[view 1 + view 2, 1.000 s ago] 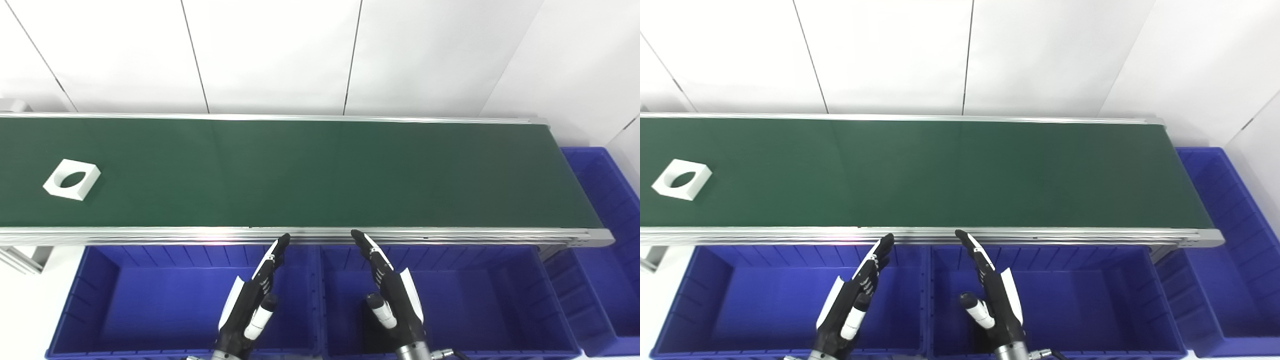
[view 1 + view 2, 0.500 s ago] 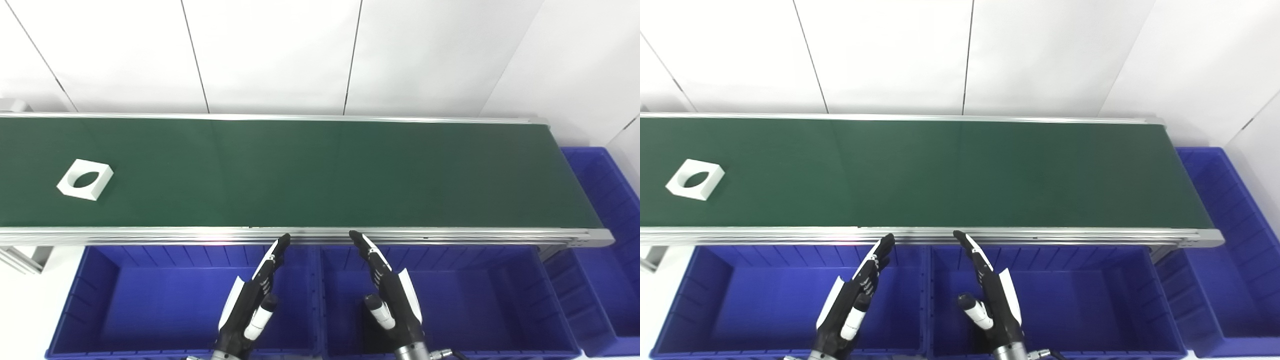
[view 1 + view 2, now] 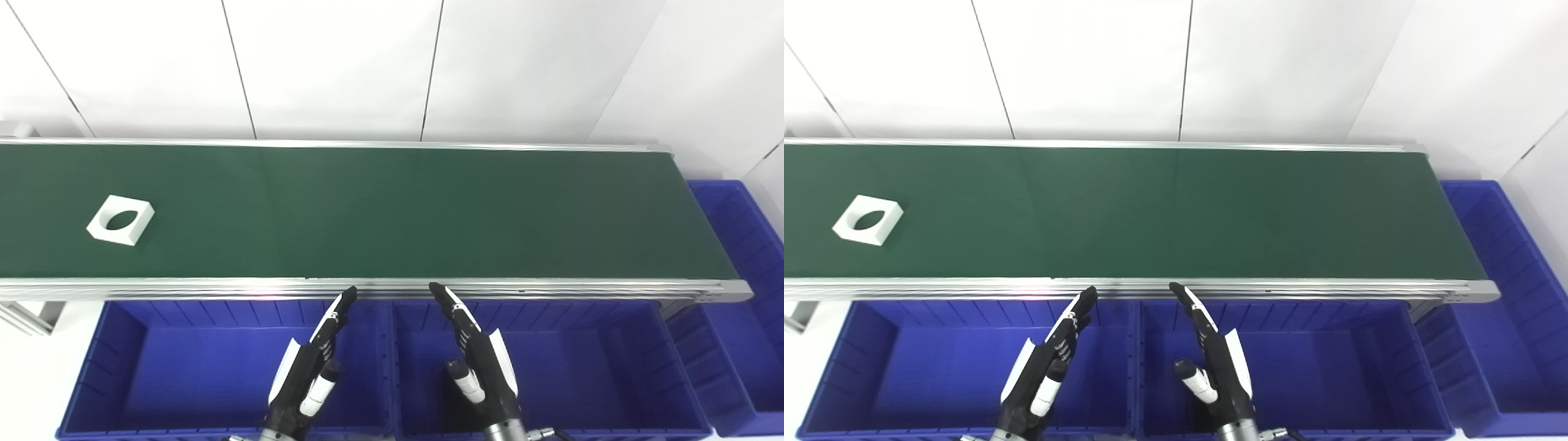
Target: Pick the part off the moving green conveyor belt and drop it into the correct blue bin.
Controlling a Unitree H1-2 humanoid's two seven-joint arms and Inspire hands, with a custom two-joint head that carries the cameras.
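Observation:
A white square part [image 3: 120, 220] with a round hole lies flat on the green conveyor belt [image 3: 392, 211], far to the left. My left hand [image 3: 308, 369] hovers open over the left blue bin [image 3: 116, 380], fingers stretched toward the belt's near rail. My right hand [image 3: 481, 364] is open too, above the middle blue bin [image 3: 618, 373]. Both hands hold nothing and sit well to the right of the part.
A third blue bin [image 3: 744, 245] stands past the belt's right end. The belt's aluminium rail [image 3: 520, 288] runs just beyond my fingertips. White wall panels rise behind the belt.
The white part has ridden the belt to the right. Both hands have stayed almost still.

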